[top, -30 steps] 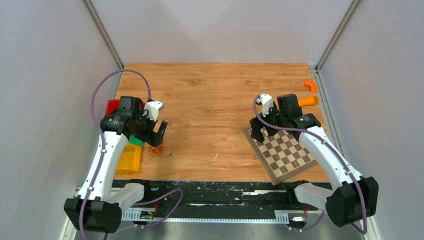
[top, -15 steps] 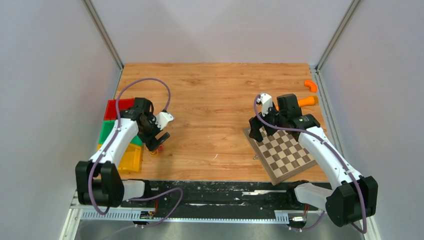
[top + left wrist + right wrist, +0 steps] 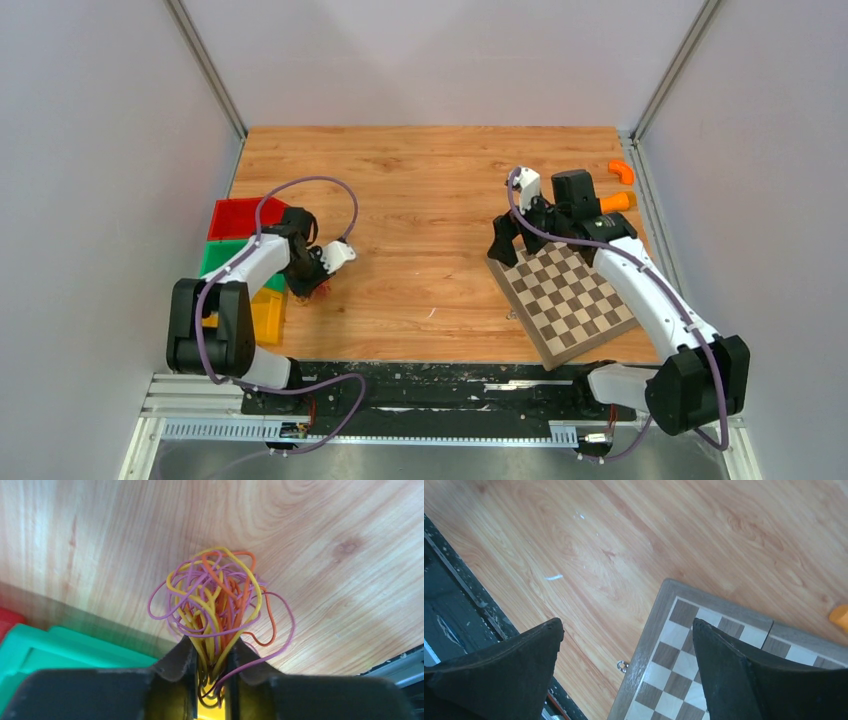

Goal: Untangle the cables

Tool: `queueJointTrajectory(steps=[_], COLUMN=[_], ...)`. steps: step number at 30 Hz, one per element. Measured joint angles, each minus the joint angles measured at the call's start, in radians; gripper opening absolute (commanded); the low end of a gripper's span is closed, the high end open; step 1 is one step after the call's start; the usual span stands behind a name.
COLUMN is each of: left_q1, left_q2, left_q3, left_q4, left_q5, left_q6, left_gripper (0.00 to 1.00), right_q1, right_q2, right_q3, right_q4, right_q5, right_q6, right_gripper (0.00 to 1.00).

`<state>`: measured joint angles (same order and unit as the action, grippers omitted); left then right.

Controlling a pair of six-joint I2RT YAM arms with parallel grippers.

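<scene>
Pinching: left gripper (image 3: 210,652), nearly closed on tangled cables (image 3: 220,597), lower centre; right gripper (image 3: 626,625), spread wide, empty, above chessboard (image 3: 674,680) corner, lower right.

The table (image 3: 420,190) is smooth wood-grain laminate with a faint sheen. The cables (image 3: 220,600) are glossy, plastic-coated strands. The chessboard (image 3: 572,300) is matt wood, and the green bin (image 3: 65,647) is smooth plastic.

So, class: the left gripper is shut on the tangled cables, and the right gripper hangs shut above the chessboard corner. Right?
No: the right gripper hangs open, jaws wide apart, above the chessboard corner, as the right wrist view shows. The left gripper is shut on the cables.
</scene>
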<state>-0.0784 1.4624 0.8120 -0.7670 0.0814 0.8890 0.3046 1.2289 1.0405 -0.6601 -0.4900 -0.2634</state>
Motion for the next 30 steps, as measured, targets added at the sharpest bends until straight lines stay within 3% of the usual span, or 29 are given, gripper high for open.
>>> queueJointTrajectory(steps=[3,7,13,16,21,23,25,27,30], left_q1=[0.000,-0.007,-0.152,-0.243,-0.299,-0.312,-0.323,-0.337,-0.345], left_q2=[-0.035,-0.193,-0.515,-0.534,-0.432,-0.398,-0.385,-0.382,-0.383], left_q3=[0.022,0.117,0.155,0.155,0.144,0.123,0.104,0.092,0.091], left_q4=[-0.035,-0.088,0.104,0.199,0.336,0.375,0.407,0.433,0.451], left_q5=[0.069,0.301,0.607,0.682,0.734,0.746,0.756,0.764,0.750], left_q6=[-0.003,-0.055,-0.279,-0.397,-0.577,-0.637,-0.686,-0.728,-0.766], left_gripper=[0.00,0.00,0.00,0.00,0.01,0.02,0.02,0.03,0.14], right_q1=[0.000,0.000,0.042,0.123,0.246,0.272,0.285,0.288,0.288], right_q2=[0.037,0.127,0.210,0.264,0.309,0.317,0.332,0.352,0.377], right_q3=[0.051,0.108,0.142,0.219,0.288,0.293,0.296,0.296,0.296], right_q4=[0.011,0.045,0.160,0.217,0.283,0.298,0.319,0.341,0.357], right_q5=[-0.039,-0.140,-0.325,-0.380,-0.457,-0.472,-0.478,-0.478,-0.490], right_q6=[0.014,0.070,0.263,0.326,0.391,0.405,0.419,0.430,0.452], right_gripper=[1.00,1.00,1.00,1.00,0.97,0.87,0.61,0.46,0.05])
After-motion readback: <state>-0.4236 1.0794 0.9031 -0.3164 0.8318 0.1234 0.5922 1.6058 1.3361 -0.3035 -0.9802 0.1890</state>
